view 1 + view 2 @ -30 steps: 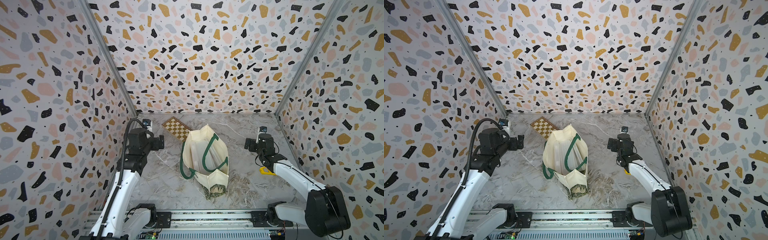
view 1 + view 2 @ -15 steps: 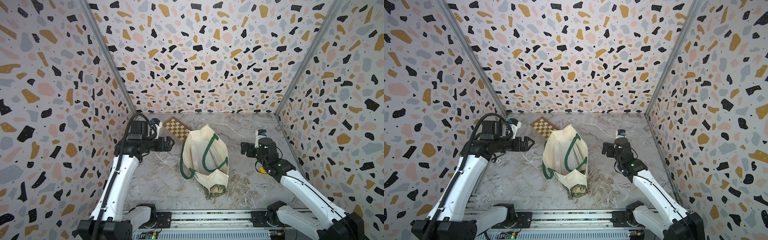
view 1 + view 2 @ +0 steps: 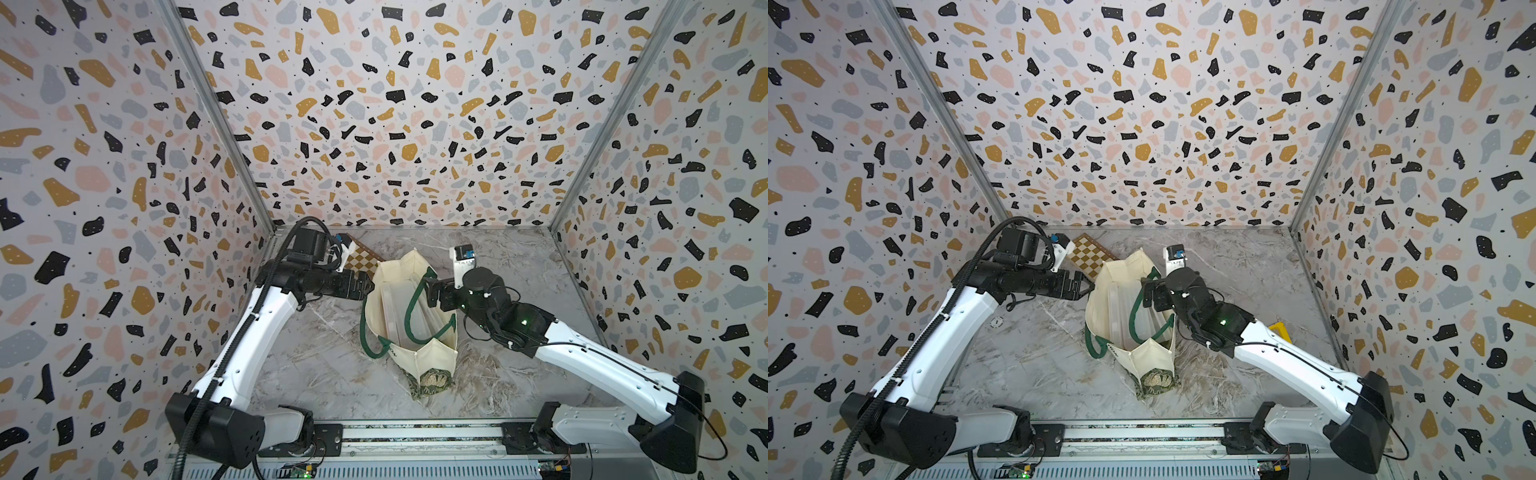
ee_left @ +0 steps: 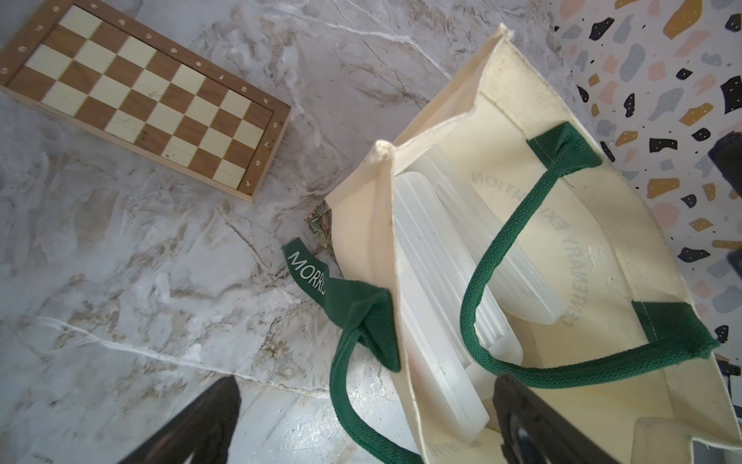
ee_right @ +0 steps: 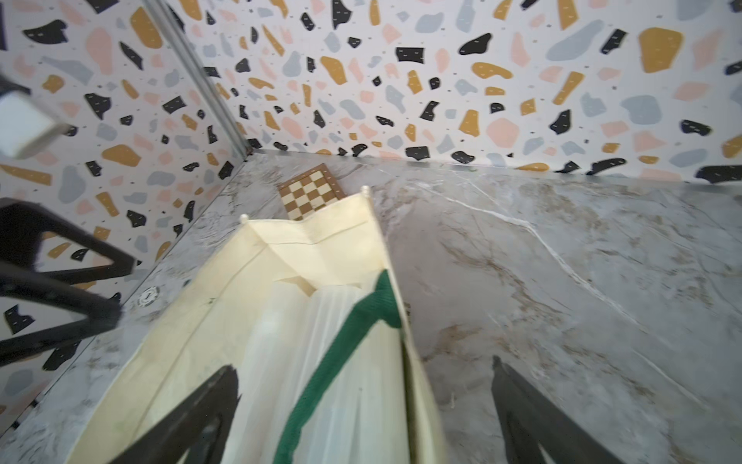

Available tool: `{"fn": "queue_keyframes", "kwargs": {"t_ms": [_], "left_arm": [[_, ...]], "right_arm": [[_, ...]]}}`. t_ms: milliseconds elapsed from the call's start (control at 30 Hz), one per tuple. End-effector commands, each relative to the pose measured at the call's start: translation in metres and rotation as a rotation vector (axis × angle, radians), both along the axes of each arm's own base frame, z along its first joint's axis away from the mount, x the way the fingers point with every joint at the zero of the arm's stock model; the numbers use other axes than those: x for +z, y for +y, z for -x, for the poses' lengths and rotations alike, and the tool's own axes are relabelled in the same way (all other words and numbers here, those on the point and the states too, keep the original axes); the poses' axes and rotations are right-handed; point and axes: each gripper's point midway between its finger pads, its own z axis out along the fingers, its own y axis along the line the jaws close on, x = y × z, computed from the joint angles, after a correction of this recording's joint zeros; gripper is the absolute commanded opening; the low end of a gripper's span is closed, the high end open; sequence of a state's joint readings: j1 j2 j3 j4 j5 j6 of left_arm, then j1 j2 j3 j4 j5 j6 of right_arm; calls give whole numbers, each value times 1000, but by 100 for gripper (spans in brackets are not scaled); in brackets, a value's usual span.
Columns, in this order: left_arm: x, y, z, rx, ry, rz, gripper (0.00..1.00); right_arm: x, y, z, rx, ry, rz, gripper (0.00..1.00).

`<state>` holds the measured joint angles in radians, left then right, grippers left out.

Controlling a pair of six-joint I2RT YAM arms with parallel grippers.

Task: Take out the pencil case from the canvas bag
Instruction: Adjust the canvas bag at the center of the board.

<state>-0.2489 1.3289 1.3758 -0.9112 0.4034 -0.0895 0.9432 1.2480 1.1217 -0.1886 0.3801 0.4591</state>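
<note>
Cream canvas bag [image 3: 424,361] stands open in the frame's centre. Both arms have moved in to its rim from either side, so I judge that the reach begins. The left claw [image 3: 368,287] and the right claw [image 3: 429,291] are wide and hold nothing. The pencil case [image 4: 425,241], of frosted pale plastic, lies inside the bag under a green handle [image 4: 480,277].

Laboratory robot cell: terrazzo-print wall panels [image 3: 374,104] joined by metal corner posts [image 3: 221,124] enclose a marble-patterned surface [image 3: 324,361]; the left arm [image 3: 249,332] and right arm [image 3: 602,365] are mounted on a slotted front rail [image 3: 415,434] beside exposed circuit boards [image 3: 301,471]
</note>
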Motion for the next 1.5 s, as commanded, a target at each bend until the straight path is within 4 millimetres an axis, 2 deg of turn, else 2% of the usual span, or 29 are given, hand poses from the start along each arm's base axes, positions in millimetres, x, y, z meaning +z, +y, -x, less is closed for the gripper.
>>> {"fn": "queue_keyframes", "kwargs": {"t_ms": [0,167,300,400,500,667,800,933,1067,1267,1367,1467], "left_arm": [[-8,-10,-1,-28,34,-23,99],[-19,-8,-9,-18,37,-61,100],[-23,-10,-14,-28,36,-65,93],[-26,-11,-20,-29,32,-70,85],[-28,-13,-22,-43,33,-74,67],[-30,-8,-26,-42,14,-106,50],[-31,-7,-27,-40,-7,-114,26],[-28,-6,-30,-37,-22,-123,1],[-15,-5,-34,-35,-50,-125,0],[30,-10,-40,-49,-140,-91,0],[58,-16,-40,-80,-194,-63,0],[80,-20,-39,-114,-233,-45,0]], "right_arm": [[21,25,4,25,-46,-14,100],[4,60,11,81,8,-2,100],[-18,73,16,111,78,-20,99],[-35,75,19,110,121,-19,100],[-51,70,21,101,150,-5,100],[-75,55,25,67,209,40,99],[-89,30,26,11,252,58,99],[-104,-3,28,-53,294,46,99],[-113,-35,31,-105,307,48,100],[-121,-73,42,-174,297,101,100],[-130,-77,51,-154,314,85,100],[-131,-63,62,-77,316,31,100]]}}
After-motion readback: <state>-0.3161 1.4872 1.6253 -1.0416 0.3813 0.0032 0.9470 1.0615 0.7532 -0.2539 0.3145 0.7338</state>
